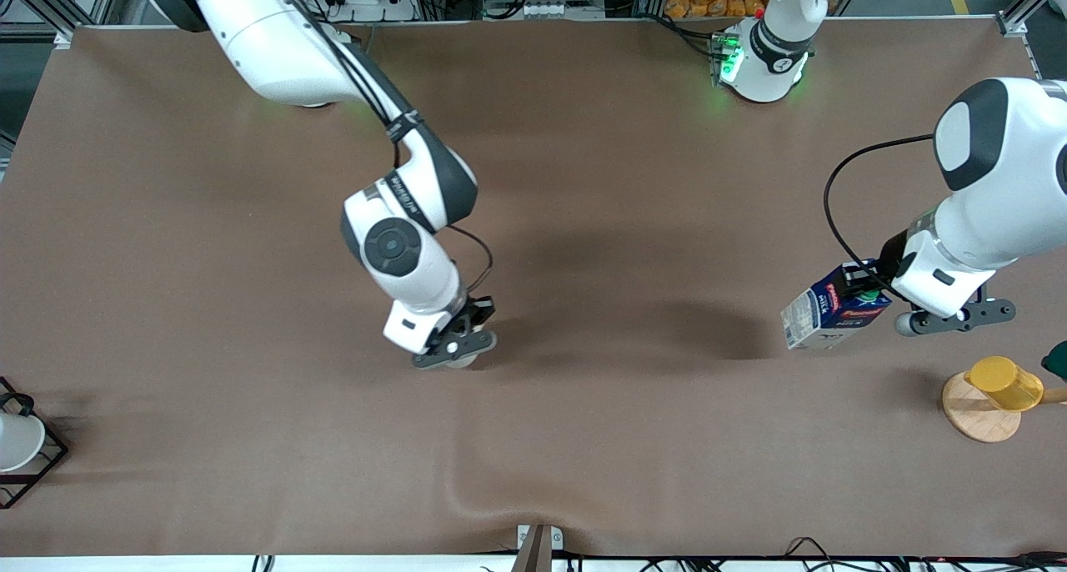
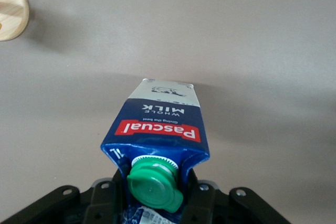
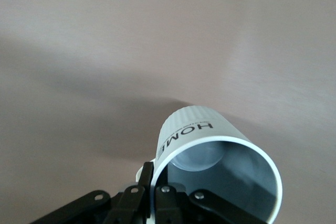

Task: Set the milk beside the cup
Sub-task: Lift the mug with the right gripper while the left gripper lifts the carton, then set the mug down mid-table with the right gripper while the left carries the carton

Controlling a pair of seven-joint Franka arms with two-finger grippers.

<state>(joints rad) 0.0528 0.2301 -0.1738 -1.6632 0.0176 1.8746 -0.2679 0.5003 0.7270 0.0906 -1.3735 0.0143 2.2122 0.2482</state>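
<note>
The milk is a dark blue carton with a green cap and a red label band. It hangs tilted over the brown cloth at the left arm's end of the table. My left gripper is shut on its gabled top, one finger on each side of the cap. My right gripper is low over the middle of the table, shut on the cup's rim. The cup is ribbed cream-white with "HOME" lettering and a grey inside. From the front only a sliver of the cup shows under the fingers.
A yellow cup lies on a wooden disc at the left arm's end, nearer the front camera than the milk. A white cup sits in a black wire rack at the right arm's end. The cloth has a wrinkle near its front edge.
</note>
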